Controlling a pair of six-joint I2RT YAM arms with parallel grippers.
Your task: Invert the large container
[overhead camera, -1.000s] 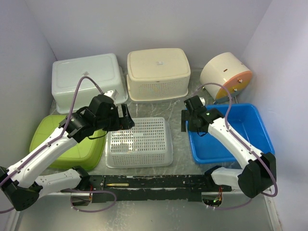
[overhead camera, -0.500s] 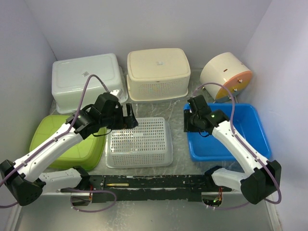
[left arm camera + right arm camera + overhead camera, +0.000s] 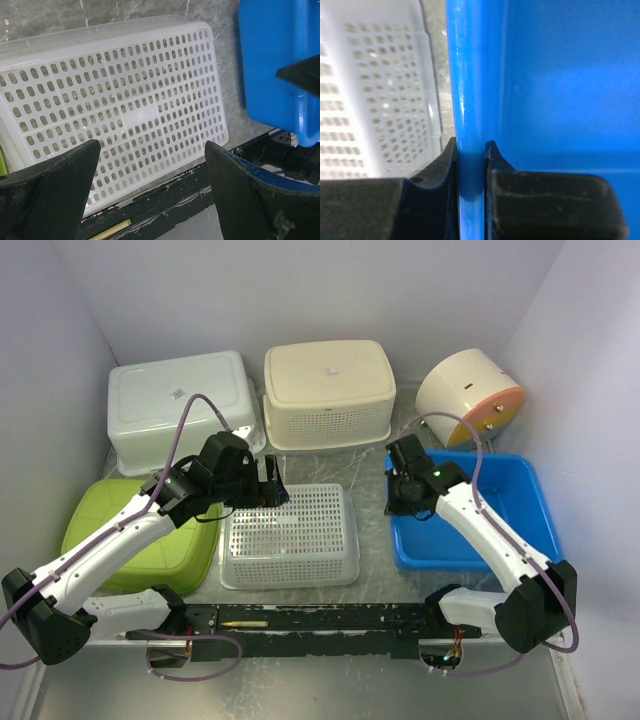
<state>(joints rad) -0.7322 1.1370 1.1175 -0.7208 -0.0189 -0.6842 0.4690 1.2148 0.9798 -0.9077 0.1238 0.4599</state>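
While the blue rectangular plastic container [image 3: 515, 512] sits open side up at the right of the grey marbled table [image 3: 372, 465], its left wall [image 3: 470, 95] is pinched between the fingers of the right gripper [image 3: 471, 148]. The jaws are clenched on that wall, one finger outside and one inside. In the top view the right gripper [image 3: 400, 498] meets the container near the middle of its left wall. Whether that wall is raised off the table cannot be determined from these views.

Just left of the container, across a narrow strip of table, lies the white perforated plastic basket [image 3: 290, 535], base uppermost. The left gripper [image 3: 152, 146] hangs above this basket [image 3: 115, 110] with its jaws spread wide and nothing between them.

Left of the basket is a lime-green plastic tub [image 3: 95, 530]. Along the far wall stand a white plastic tub [image 3: 180, 405], a cream perforated plastic basket [image 3: 328, 385] and a cream round drum [image 3: 465, 388] lying on its side.
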